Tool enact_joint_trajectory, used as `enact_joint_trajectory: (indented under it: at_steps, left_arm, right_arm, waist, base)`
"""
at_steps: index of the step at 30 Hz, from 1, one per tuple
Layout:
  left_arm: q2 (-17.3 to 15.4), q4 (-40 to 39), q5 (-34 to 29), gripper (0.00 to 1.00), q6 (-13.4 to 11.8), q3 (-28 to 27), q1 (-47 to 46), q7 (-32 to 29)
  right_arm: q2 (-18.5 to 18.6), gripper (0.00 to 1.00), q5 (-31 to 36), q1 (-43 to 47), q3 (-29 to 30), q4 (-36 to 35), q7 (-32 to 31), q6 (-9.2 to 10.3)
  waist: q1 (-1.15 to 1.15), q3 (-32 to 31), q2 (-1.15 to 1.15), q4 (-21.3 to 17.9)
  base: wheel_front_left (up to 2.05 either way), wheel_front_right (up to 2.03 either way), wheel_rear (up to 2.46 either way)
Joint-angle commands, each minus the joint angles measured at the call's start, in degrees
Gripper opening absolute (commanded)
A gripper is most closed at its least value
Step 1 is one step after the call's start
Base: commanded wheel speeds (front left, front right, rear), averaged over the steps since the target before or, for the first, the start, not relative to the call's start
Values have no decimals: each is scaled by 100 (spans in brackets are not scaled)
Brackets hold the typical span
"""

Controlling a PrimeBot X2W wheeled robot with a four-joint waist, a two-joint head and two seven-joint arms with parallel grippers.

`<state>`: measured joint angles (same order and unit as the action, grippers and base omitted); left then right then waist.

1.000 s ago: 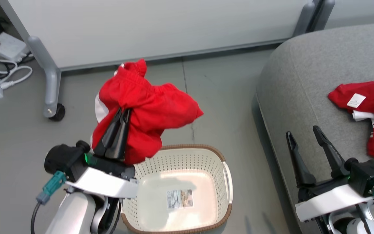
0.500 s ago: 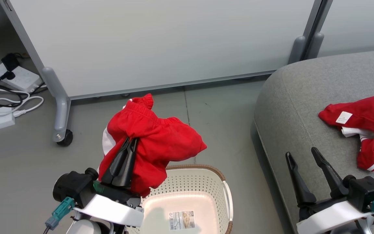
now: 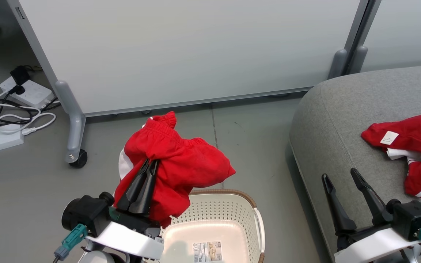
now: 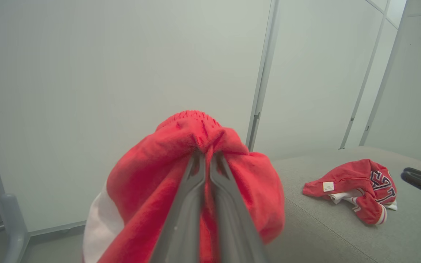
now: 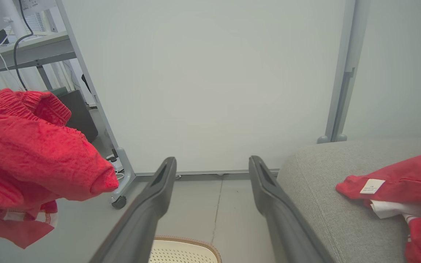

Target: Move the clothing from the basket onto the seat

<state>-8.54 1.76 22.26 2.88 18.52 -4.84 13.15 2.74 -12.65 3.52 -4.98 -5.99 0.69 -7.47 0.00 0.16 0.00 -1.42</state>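
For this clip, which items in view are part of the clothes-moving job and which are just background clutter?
Part of the job: red garment clamped in the shut left gripper; numbered red garment lying on the grey sofa; cream basket; open right gripper.
Just lying about: white power strips with their cables; wheeled partition panel.

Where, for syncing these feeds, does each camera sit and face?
Head view: on the head, looking forward and down at floor, basket and sofa; left gripper shut on the red garment, right gripper open.
Left wrist view: on the left wrist, looking along its shut jaws, past the red garment, toward partition and sofa.
Right wrist view: on the right wrist, looking between its open jaws at partition, floor and basket rim.
Shared: all three show the second garment lying on the sofa.
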Motion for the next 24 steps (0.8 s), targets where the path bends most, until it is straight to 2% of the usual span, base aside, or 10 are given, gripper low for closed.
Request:
enact_joint_trajectory:
  at_steps: [1,15,19,24]
  left_arm:
    - [-40,-33,33,0,-34,-7,48,12]
    - [-73,-121,51,0,-44,20,-17,54]
    - [-71,-171,36,0,-35,39,-101,61]
    - [-56,-193,23,0,-4,86,-190,74]
  right_arm:
    - [29,100,-23,36,0,-10,-2,-6]
    - [28,100,-51,-83,-172,-123,36,-6]
    - [24,100,-121,-281,-723,-203,45,-6]
    - [28,100,-366,-631,-1966,-48,-36,-6]
  waist:
    - [0,3,0,5]
    - [0,19,0,65]
    - [0,59,0,128]
    - [0,99,0,245]
  base:
    - [0,0,0]
    - [0,0,0]
    - [0,0,0]
    - [0,0,0]
